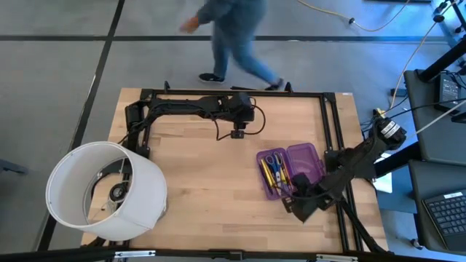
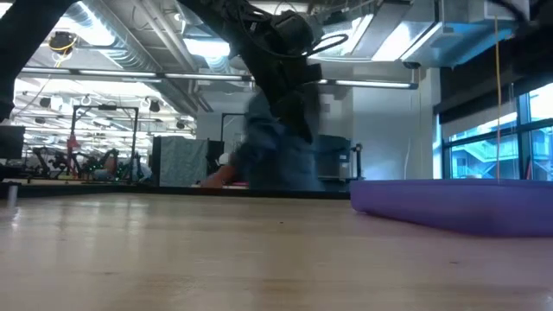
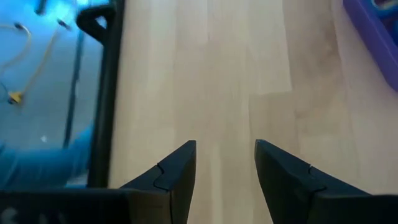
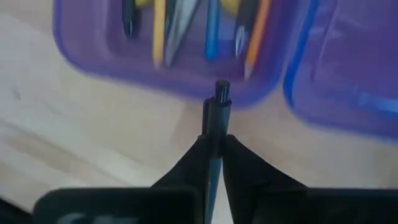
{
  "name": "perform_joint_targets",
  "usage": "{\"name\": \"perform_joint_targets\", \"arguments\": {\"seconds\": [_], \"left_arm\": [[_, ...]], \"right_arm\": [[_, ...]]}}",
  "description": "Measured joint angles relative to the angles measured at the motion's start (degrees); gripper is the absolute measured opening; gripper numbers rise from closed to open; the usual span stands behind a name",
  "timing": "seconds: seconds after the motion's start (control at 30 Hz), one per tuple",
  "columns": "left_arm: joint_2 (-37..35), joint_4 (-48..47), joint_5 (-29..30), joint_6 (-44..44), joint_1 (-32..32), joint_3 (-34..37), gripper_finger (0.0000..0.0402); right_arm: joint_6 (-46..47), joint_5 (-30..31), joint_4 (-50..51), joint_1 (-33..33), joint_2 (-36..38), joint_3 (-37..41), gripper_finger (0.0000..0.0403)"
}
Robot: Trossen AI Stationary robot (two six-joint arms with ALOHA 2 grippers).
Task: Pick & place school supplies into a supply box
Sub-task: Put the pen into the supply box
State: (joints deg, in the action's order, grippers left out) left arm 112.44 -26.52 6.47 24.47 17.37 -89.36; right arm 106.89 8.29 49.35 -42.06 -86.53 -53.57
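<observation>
Right gripper (image 4: 214, 146) is pinching a black pen (image 4: 217, 115) between its fingers, the pen's clip end pointing at the near wall of the supply box (image 4: 112, 59). Seen from above, that gripper (image 1: 302, 204) is sitting at the box's (image 1: 306, 156) front corner, right of the table's middle. Lying inside the open purple case are a yellow pencil (image 4: 159, 28), a thin blue pen (image 4: 212, 31), an orange pencil (image 4: 258, 34) and another dark pen (image 4: 129, 17); the overhead camera is also showing blue-handled scissors (image 1: 273, 160) among them. The hinged lid (image 4: 354, 68) is lying flat just beside the tray.

Left gripper (image 1: 237, 134) is hanging over bare wood near the table's (image 1: 196, 175) back edge, well apart from the box, its fingers (image 3: 177, 171) standing apart with nothing between them.

Taking up the front left corner is a big white cylindrical shade (image 1: 105, 191). Behind the table, a person (image 1: 233, 36) in blue is walking across the floor.
</observation>
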Motion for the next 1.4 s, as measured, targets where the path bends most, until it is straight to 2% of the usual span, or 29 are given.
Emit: {"name": "perform_joint_targets", "arguments": {"seconds": [0.2,0.3,0.57,0.7,0.87,1.07,1.17,1.4], "left_arm": [[0.0,-6.78,-0.42,-3.45,0.0,0.0,0.0157],[0.0,-9.65,-2.64,-4.96,0.0,0.0,0.0157],[0.0,-10.09,-19.37,-4.42,0.0,0.0,0.0157],[-0.07,-4.14,-24.25,-6.11,-0.51,2.99,0.0157],[-0.46,1.45,-24.12,-9.41,-0.59,8.0,0.0157],[-0.44,7.29,-20.77,-12.85,-0.37,11.57,0.0157],[-0.42,7.47,-18.13,-12.94,-0.44,12.07,0.0157],[-0.42,9.11,-18.05,-12.37,-0.55,12.0,0.0157]], "right_arm": [[-12.47,-0.79,0.75,7.15,3.79,-0.01,0.0035],[-18.66,0.22,1.09,11.07,6.93,-0.03,0.0037],[-37.08,6.24,0.83,23.05,12.24,-0.05,0.0034],[-44.61,5.93,-2.93,28.59,11.79,0.75,0.0038],[-49.91,-0.1,-9.3,33.07,9.9,3.03,0.0036],[-48.99,-5.34,-12.48,35.1,8.04,5.6,0.0039],[-48.56,-5.87,-15.22,35.17,7.13,6.34,0.0038],[-47.46,-6.23,-22.65,35.17,4.89,6.37,0.004]]}}
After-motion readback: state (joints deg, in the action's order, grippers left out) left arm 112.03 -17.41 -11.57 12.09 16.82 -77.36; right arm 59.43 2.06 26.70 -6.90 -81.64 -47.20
